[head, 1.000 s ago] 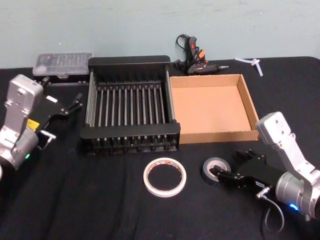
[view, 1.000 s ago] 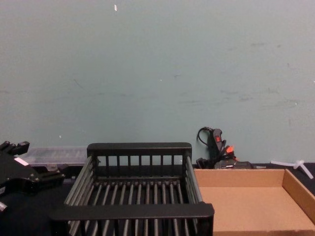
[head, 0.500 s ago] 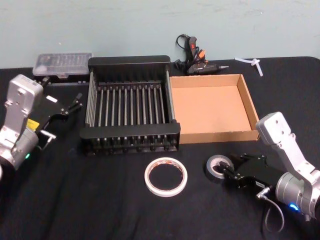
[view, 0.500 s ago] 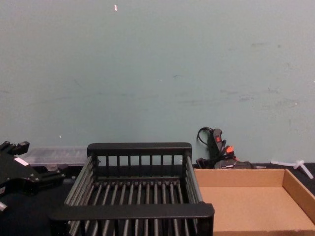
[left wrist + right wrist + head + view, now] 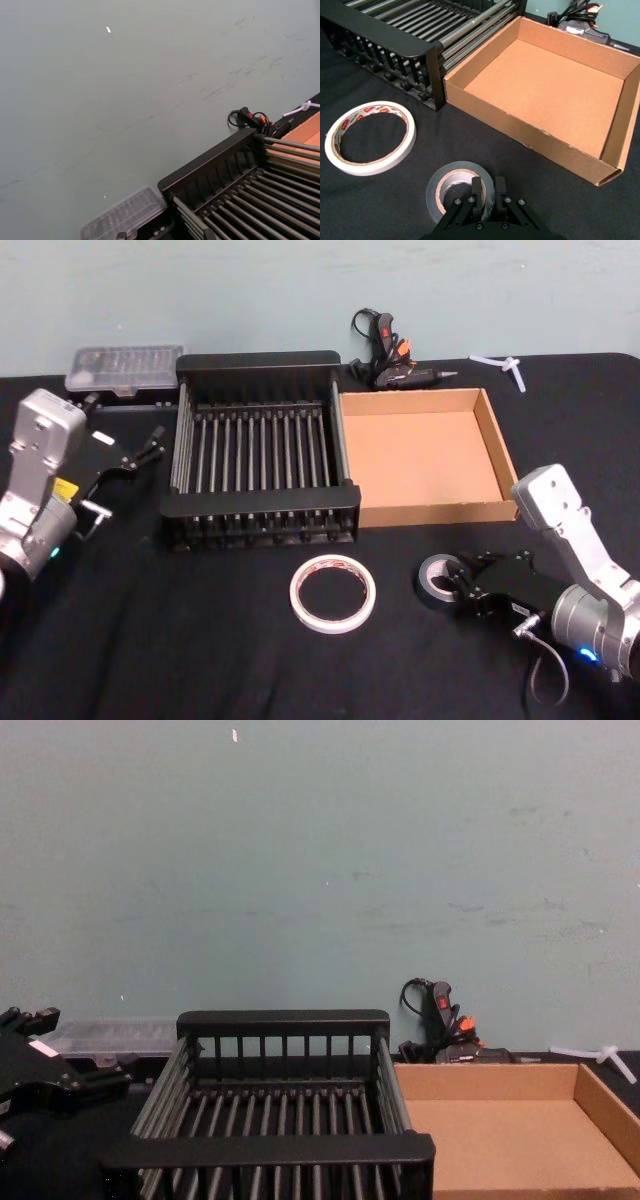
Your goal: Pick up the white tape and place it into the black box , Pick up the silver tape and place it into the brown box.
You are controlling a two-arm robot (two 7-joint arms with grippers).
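The right arm's black end effector (image 5: pixel 486 192) sits low over the black worktop, its grey wrist housing raised behind it and angled forward. Its two fingers (image 5: pixel 477 189) are pinched close together, clamping the wall of a small dull-silver tape roll (image 5: pixel 451 189). The left arm's end effector (image 5: pixel 150 450) is held off to the left side, pointing forward.

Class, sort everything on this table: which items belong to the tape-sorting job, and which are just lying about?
Job: white tape, silver tape in the right gripper, black box, brown box.
Lying about: glue gun, clear plastic case, white plastic piece.
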